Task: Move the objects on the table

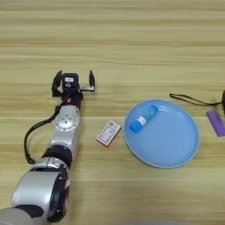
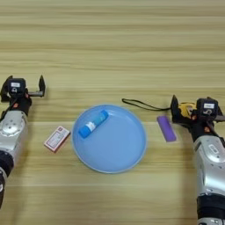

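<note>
A yellow-and-black tape measure (image 2: 186, 109) lies at the right on the table (image 2: 114, 44). Its black strap (image 2: 143, 104) trails left toward the plate. My right gripper (image 2: 196, 110) stands open around it, one finger (image 2: 174, 105) at its left side. A blue tube with a white label (image 2: 93, 123) lies inside the blue plate (image 2: 121, 151), in its upper left part. Just left of the plate, a flat red-and-white box (image 1: 108, 133) rests on the wood. My left gripper (image 1: 74, 81) is open and holds nothing, up and to the left of the box.
A small purple bar (image 2: 166, 128) lies between the plate and my right gripper. My left forearm (image 1: 65, 127) stretches from the bottom left corner up toward its gripper, a black cable looping beside it.
</note>
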Motion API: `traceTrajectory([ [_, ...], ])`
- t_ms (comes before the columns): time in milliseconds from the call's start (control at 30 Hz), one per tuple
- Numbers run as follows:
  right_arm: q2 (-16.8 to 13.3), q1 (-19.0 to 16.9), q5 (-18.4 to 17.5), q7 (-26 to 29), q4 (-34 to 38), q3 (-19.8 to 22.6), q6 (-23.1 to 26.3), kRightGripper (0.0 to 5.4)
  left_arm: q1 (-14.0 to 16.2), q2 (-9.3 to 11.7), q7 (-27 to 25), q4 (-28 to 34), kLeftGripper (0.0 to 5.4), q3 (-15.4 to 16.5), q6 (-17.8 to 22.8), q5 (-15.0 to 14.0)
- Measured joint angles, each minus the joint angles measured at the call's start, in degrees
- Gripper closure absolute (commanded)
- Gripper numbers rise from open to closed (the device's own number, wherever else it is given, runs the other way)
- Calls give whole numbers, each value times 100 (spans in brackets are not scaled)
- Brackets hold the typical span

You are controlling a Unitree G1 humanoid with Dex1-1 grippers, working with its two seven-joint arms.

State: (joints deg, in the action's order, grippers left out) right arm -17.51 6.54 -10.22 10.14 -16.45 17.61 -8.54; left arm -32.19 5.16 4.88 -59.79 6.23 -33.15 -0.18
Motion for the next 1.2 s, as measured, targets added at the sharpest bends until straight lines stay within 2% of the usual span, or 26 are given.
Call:
traceTrajectory([
  [500, 54, -122, 144, -225, 475, -82, -87, 2, 3, -34, -277, 72, 0, -58, -58, -4],
  [733, 43, -282, 626, -192, 928, -495, -241, 2, 3, -86, -296, 82, 0, -78, -95, -4],
  [933, 46, -377, 736, -75, 1248, -771, -228, 2, 6, -97, -379, 82, 0, -97, -96, -2],
  [1067, 51, -391, 787, -54, 1340, -863, -210, 2, 76, -106, -530, 213, 0, -250, -114, 33],
  [1200, 50, -348, 788, -90, 1252, -856, -202, 2, 376, -123, -995, 926, 0, -587, -105, 162],
])
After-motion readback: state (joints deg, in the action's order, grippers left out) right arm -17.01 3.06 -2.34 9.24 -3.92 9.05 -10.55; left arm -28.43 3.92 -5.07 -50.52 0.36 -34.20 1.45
